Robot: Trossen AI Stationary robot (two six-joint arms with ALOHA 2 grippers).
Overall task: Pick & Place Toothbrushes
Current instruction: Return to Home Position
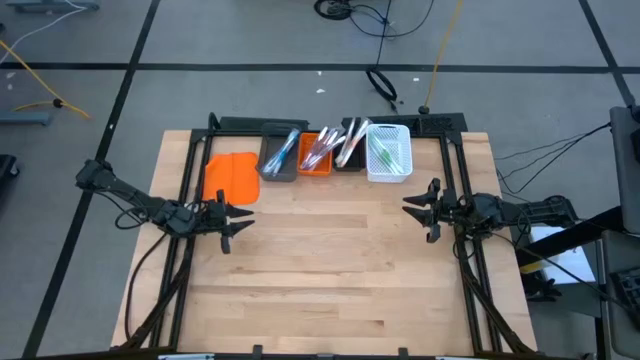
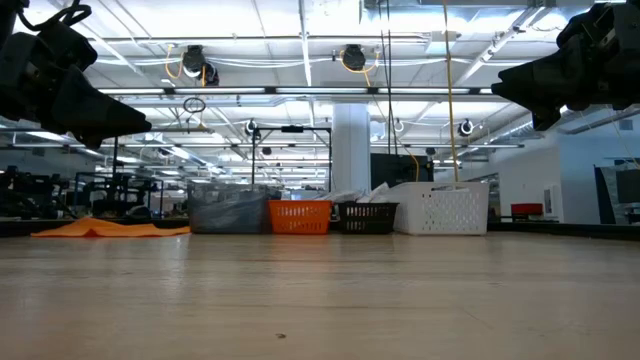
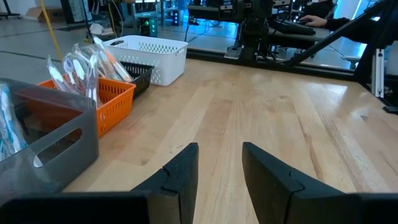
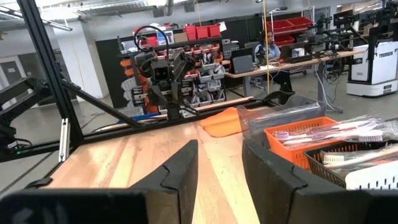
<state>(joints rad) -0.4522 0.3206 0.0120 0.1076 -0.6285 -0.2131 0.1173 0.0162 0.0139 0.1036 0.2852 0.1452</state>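
**Operator:** Where are the toothbrushes?

**Spotter:** Every one of the slim plastic toothbrushes (image 1: 318,150) you can see sits in the row of four bins at the far edge of the pale wooden table (image 1: 330,290). Blue-accented ones are in the solid-walled grey bin (image 2: 228,215) and pink-and-clear ones in the slatted orange bin (image 2: 299,217). Pale ones are in the small black bin (image 2: 365,218) and green ones in the white mesh bin (image 2: 448,212). None shows on the bare wood.

**Operator:** And my grippers?

**Spotter:** Your left gripper (image 1: 238,217) hangs well above the left side of the table, just on the near side of a flat orange sheet (image 1: 232,177). Your right gripper (image 1: 413,208) hangs above the right side. They point inward at each other, and each has its fingers spread with nothing between them.

**Operator:** What does the coming move turn on?

**Spotter:** The brushes lie to the far side of both grippers, in the span between them. Their long axes run roughly near to far, and they lean in their bins. Your left gripper is nearer the grey bin and your right is nearer the white mesh bin. I judge the sorting done, so you need a retreat rather than a reach. Draw each arm back towards its own side, away from the row. As far as I can see, nothing lies in either path.
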